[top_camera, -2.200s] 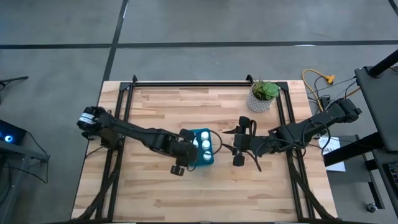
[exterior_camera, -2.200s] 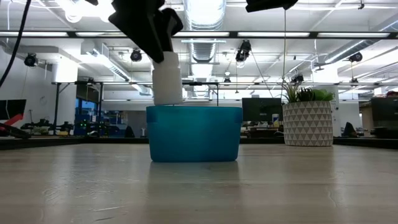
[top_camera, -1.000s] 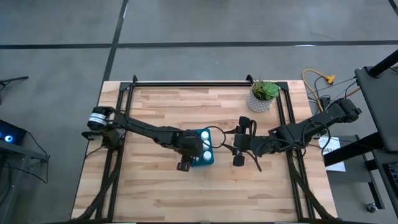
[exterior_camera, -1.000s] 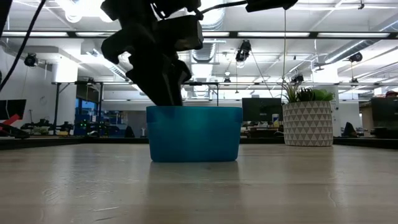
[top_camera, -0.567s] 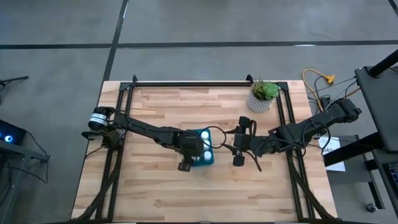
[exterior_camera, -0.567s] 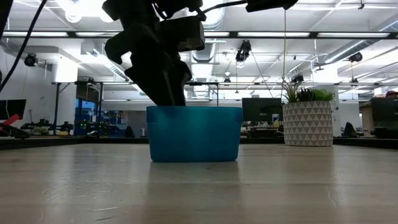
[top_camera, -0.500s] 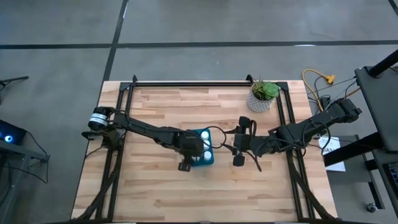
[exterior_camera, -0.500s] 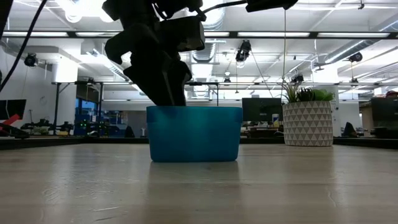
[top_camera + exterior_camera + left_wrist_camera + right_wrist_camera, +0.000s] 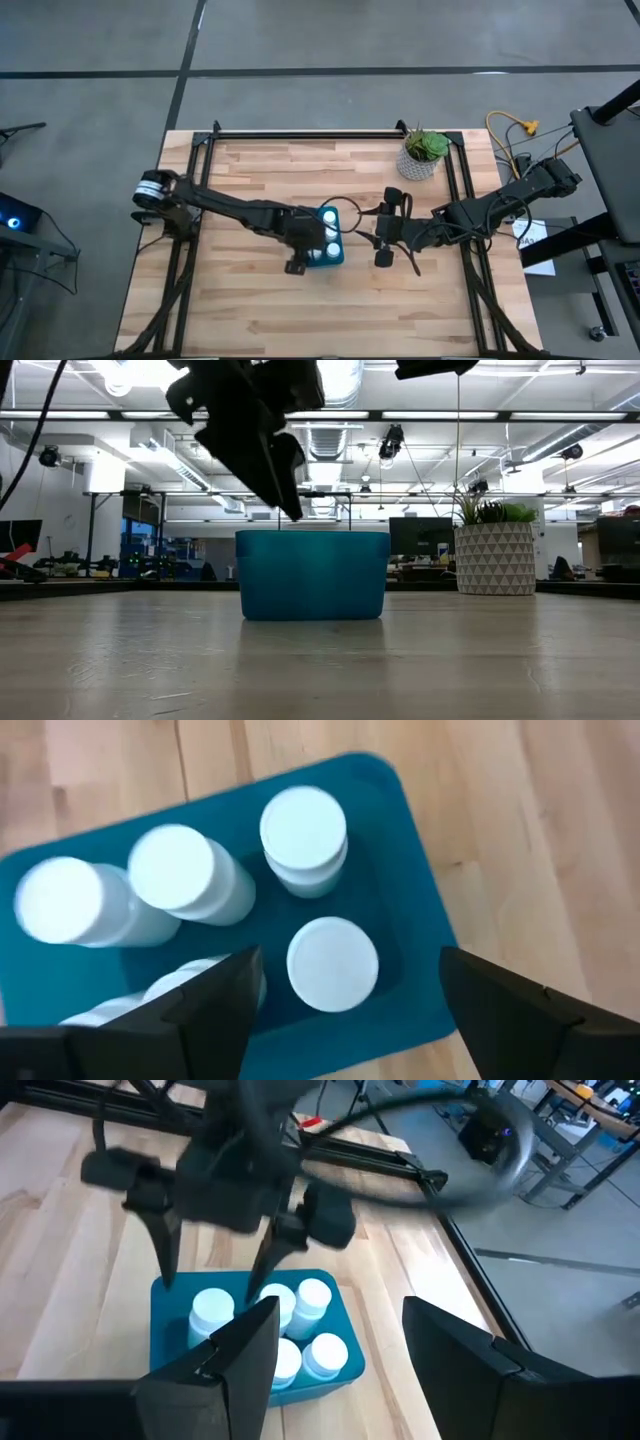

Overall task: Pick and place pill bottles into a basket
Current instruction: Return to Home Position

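- Your table (image 9: 250,310) is a light butcher-block top made of pale wooden strips. It is framed by black rails (image 9: 300,133) and stands on a grey concrete floor (image 9: 100,40).
- Looking level across it, you see a large workroom behind, with rows of ceiling lights (image 9: 560,416), silver ducting (image 9: 330,435) and dark monitors (image 9: 415,536) on far benches.
- At the far right of the table stands one potted plant (image 9: 423,155). It has green leaves and a white pot (image 9: 495,565) patterned with triangles.
- The one basket (image 9: 312,575) sits near the middle of the table. It is smooth teal plastic, rectangular with rounded corners and an open top.
- The pill bottles (image 9: 303,820) are inside the basket, caps facing up. They are small white cylinders with flat round white caps.
- You can count six bottles, two of them half hidden behind a dark finger.
- The left gripper (image 9: 283,495) hangs just above the left half of the basket. Its two dark fingers (image 9: 200,1015) are spread wide and hold nothing.
- The right gripper (image 9: 338,1312) waits just to the right of the basket, above the table. Its fingers are also spread apart and empty.
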Available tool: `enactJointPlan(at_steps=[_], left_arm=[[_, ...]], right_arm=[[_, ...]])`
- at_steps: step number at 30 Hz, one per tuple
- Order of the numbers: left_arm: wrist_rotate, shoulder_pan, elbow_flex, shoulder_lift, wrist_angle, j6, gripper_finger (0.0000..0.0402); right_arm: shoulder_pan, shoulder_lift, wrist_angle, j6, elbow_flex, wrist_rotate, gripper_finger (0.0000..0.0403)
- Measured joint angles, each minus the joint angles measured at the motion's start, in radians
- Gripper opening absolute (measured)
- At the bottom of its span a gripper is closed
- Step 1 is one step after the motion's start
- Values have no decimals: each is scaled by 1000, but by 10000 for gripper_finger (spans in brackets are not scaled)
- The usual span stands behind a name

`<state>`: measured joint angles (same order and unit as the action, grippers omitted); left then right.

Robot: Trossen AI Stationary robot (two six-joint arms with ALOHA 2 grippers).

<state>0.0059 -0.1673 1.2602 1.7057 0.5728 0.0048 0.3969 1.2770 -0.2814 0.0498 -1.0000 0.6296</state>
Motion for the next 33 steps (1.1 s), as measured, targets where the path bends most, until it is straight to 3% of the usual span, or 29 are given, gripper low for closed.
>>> enactJointPlan(at_steps=[18, 26, 30, 33], left_arm=[[-12, -63, -27, -349, -15, 0, 288], [-11, -64, -32, -424, 0, -39, 288], [-11, -64, -50, -455, 19, 54, 288], [-11, -67, -100, -499, -55, 91, 288]], right_arm=[[0, 0, 3, 3, 0, -2, 206], [0, 0, 15, 10, 0, -2, 206], [0, 0, 22, -4, -8, -1, 206], [-2, -2, 23, -32, -30, 2, 206]])
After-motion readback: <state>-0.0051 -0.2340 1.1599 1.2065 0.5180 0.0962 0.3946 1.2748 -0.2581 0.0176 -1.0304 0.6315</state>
